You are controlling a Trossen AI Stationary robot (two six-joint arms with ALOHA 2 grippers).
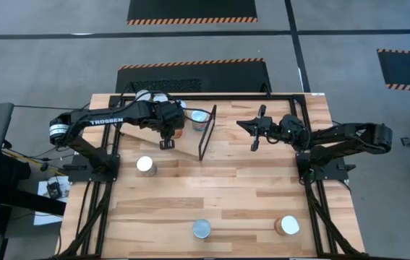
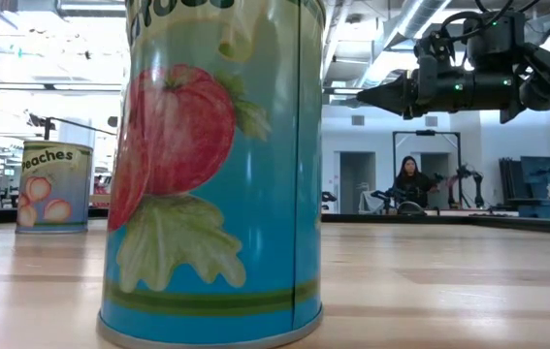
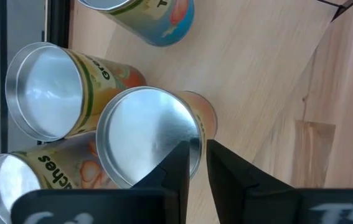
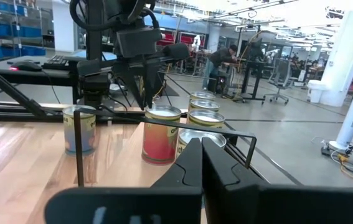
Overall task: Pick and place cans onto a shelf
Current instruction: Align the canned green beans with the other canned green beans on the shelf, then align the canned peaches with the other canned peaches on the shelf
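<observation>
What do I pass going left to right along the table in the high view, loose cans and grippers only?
Lone can by the left arm's base → left gripper over the shelf → front-centre can → right gripper, shut, in the air → front-right can.

Jaws slightly apart over upright can [image 3: 148, 134] rim.

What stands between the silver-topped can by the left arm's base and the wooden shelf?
Nothing visible on the tabletop: only bare planks separate the silver-topped tin can from the light wooden shelf. The left hand hangs over cans already on the shelf.
</observation>
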